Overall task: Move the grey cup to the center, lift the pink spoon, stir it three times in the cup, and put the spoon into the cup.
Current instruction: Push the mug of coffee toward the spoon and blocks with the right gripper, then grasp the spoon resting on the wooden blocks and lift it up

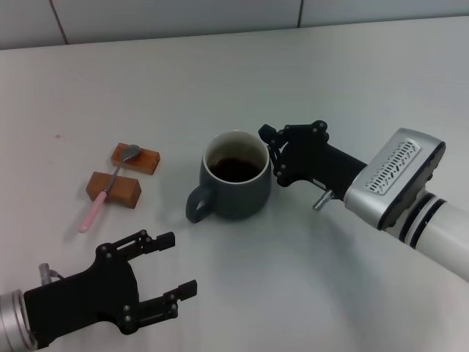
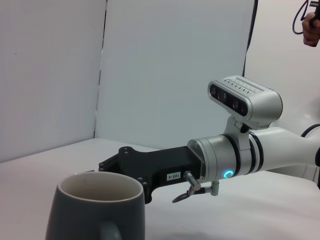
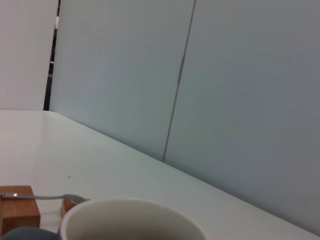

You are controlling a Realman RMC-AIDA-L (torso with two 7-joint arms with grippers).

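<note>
The grey cup (image 1: pixel 236 178) stands upright near the middle of the white worktop (image 1: pixel 220 81), its loop handle turned toward the robot's left and front. A dark liquid shows inside it, below the pale rim.

The right gripper (image 1: pixel 270 155) reaches in from the robot's right and sits at the cup's right side, right against its wall. Its black fingers (image 1: pixel 265 133) lie close beside the rim, closed together, and the left wrist view (image 2: pixel 117 167) shows them partly hidden behind the cup (image 2: pixel 97 210).

The pink spoon (image 1: pixel 110 187) lies well to the left of the cup, untouched. Its silver bowl rests on the farther of two wooden blocks (image 1: pixel 135 158), its handle crosses the nearer block (image 1: pixel 113 189), and the pink end slopes down to the worktop. In the right wrist view the metal end of the spoon (image 3: pixel 47 197) shows lying across a block (image 3: pixel 19 210), just beyond the rim of the cup (image 3: pixel 130 220).

The left gripper (image 1: pixel 179 264) hovers low at the near left of the worktop, apart from both the cup and the spoon. Its two black fingers (image 1: pixel 155 241) are spread wide with nothing between them.
</note>
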